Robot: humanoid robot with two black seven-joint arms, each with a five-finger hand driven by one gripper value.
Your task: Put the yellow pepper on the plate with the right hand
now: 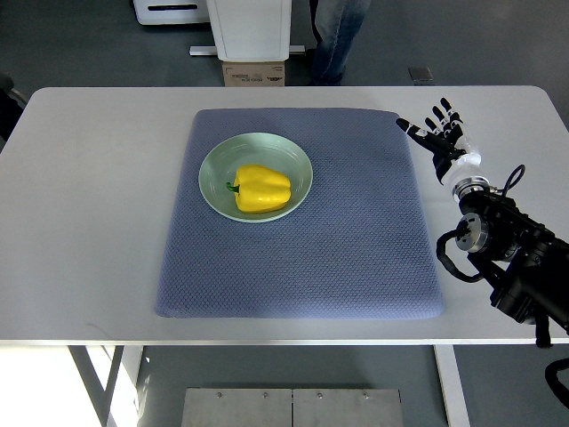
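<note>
A yellow pepper (261, 189) with a green stem lies on its side in the pale green plate (216, 157). The plate sits on the upper left part of a blue-grey mat (338, 240). My right hand (437, 132) hovers over the white table just past the mat's upper right corner, far from the plate. Its fingers are spread and hold nothing. Its black arm runs down toward the lower right edge. The left arm does not show.
The white table (98, 222) surrounds the mat. Beyond the far edge stand a white machine base (253, 31), a cardboard box (253, 76) and a person's legs (336, 40). A metal frame (293, 407) shows below the near edge.
</note>
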